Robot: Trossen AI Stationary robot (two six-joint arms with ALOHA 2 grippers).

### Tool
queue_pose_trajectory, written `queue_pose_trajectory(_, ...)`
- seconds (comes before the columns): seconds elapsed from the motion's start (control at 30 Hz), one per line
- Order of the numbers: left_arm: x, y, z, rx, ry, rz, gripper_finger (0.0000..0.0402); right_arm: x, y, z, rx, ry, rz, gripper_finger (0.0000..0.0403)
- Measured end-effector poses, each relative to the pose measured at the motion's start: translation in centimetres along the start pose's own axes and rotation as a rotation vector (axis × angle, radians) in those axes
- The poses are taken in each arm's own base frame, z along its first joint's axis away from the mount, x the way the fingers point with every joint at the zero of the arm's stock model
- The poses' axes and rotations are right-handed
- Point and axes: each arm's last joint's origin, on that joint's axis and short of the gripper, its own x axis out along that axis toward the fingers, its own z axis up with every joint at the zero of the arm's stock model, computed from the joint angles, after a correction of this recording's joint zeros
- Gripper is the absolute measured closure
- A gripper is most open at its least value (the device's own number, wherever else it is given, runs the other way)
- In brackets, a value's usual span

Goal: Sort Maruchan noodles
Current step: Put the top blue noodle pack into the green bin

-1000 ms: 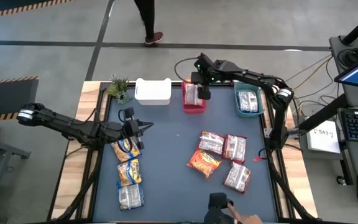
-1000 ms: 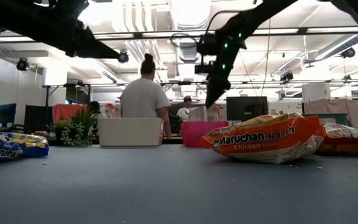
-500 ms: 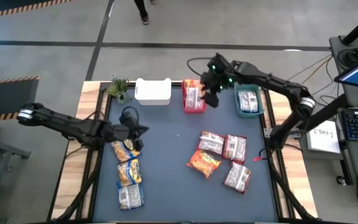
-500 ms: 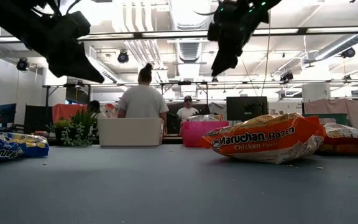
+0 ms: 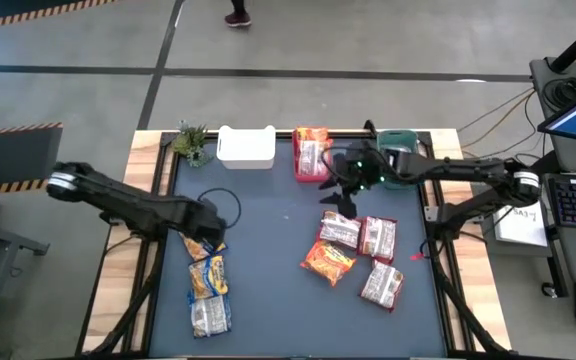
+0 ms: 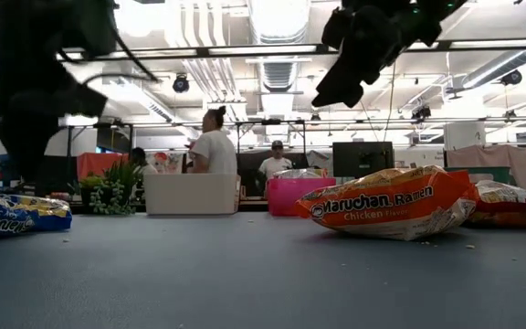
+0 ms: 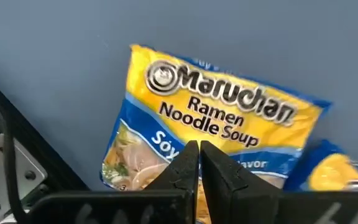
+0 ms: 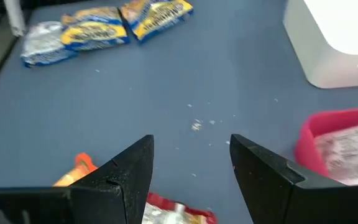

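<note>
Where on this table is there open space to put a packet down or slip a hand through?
The widest bare stretch of the blue mat lies between the column of blue-yellow packets on the left and the packet cluster on the right. It reaches up to the white bin. The cluster is crowded, with the right gripper above it.

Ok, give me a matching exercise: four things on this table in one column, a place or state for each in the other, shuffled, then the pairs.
Things:
1. left gripper
2. right gripper
3. pink bin
4. orange packet

Places or states:
A. lying flat on the mat among the silvery packets
B. shut, over a blue-yellow packet
C. at the table's far edge, packets inside
D. open, empty

Pairs: 1-B, 2-D, 3-C, 4-A
</note>
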Motion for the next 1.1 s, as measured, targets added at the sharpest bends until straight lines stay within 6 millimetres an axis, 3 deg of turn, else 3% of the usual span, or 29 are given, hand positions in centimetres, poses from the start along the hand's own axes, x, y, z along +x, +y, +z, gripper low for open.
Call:
queue_pose_trajectory(0.2,1.9,-2.5,1.0,0.106,0.038,0.067,0.0401,-0.3,1.0,-0.7,0.014,-0.032,0.013,0.0204)
queue_pose_trajectory(0.3,2.0,-5.3,2.8,0.208,-0.183,-0.018,0.0401,-0.4,1.1,-0.7,0.008,-0.065,0.013,0.0204)
queue_pose_trajectory(0.4,0.6,-7.3,4.6,0.298,-0.371,-0.076,0.0402,-0.1,1.0,-0.5,0.038,-0.118,0.007,0.0204)
queue_pose_trajectory(0.6,-0.7,-7.9,4.7,0.471,-0.353,-0.027,0.0402,1.4,0.5,-1.8,0.304,-0.072,-0.076,0.0204)
queue_pose_trajectory(0.8,-0.1,-8.6,4.8,0.54,-0.436,-0.09,0.0402,4.7,-0.2,-4.0,0.512,0.048,-0.122,0.0204)
queue_pose_trajectory(1.1,2.1,-9.3,5.6,0.655,-0.694,-0.228,0.0402,8.7,-1.5,-5.1,0.583,0.153,-0.158,0.0204)
